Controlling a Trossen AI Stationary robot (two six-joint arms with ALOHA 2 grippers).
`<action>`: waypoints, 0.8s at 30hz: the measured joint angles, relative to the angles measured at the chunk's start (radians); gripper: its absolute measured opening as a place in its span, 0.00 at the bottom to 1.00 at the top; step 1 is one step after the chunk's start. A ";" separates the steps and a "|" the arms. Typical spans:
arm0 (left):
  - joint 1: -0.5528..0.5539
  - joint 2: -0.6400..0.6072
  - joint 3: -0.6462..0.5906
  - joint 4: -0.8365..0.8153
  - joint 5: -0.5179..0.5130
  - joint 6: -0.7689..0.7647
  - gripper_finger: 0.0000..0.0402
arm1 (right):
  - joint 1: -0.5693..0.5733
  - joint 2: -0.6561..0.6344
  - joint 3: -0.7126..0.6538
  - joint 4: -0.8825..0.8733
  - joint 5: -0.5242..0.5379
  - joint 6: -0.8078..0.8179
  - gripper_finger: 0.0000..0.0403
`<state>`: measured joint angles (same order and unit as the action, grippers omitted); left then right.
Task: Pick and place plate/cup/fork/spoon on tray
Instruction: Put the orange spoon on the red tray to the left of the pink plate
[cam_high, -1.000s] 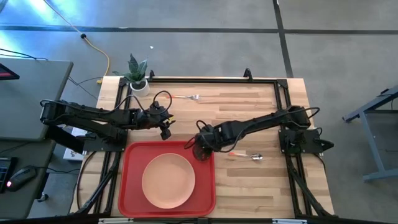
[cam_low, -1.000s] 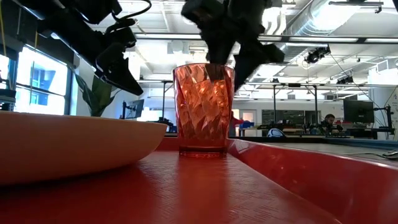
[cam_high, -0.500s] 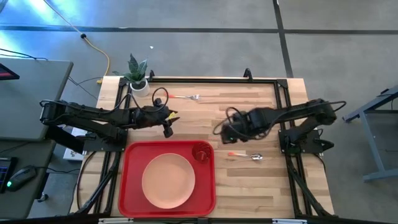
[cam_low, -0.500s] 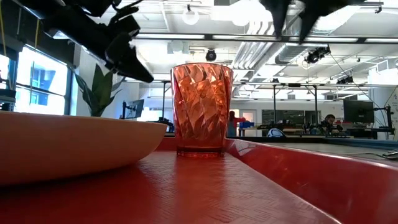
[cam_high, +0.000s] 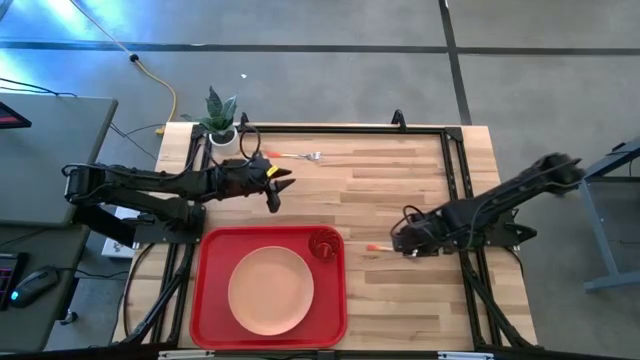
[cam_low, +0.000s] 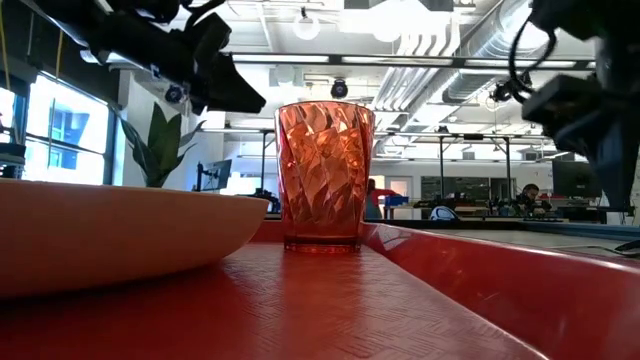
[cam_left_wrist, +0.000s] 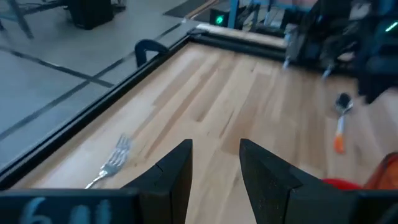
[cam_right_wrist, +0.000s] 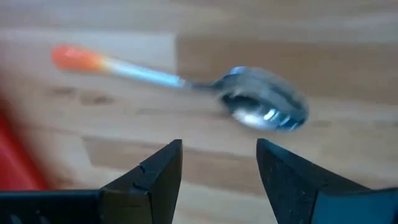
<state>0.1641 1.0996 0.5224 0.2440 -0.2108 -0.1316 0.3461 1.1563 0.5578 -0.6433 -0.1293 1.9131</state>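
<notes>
**Cup released, utensils next**

The cup (cam_high: 324, 243) has been left upright in the tray (cam_high: 213, 300) corner beside the plate (cam_high: 270, 290). The right gripper (cam_high: 404, 243), jaws spread, has been moved over the spoon (cam_right_wrist: 249, 102) just beside the tray. The left gripper (cam_high: 282, 182), jaws spread, has been shifted toward the fork (cam_high: 300, 156).
</notes>
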 joint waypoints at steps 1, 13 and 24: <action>0.001 0.000 0.000 0.004 0.000 -0.020 0.31 | 0.003 -0.015 -0.017 -0.001 0.007 0.008 0.49; 0.000 0.000 0.000 0.025 -0.001 -0.121 0.30 | -0.003 -0.036 -0.038 -0.162 0.077 -0.063 0.49; -0.004 0.000 -0.001 0.054 0.022 -0.163 0.19 | -0.018 -0.045 -0.166 0.077 0.056 -0.022 0.49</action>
<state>0.1596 1.0996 0.5217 0.2978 -0.1889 -0.2947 0.3279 1.1116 0.3916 -0.5664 -0.0737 1.8910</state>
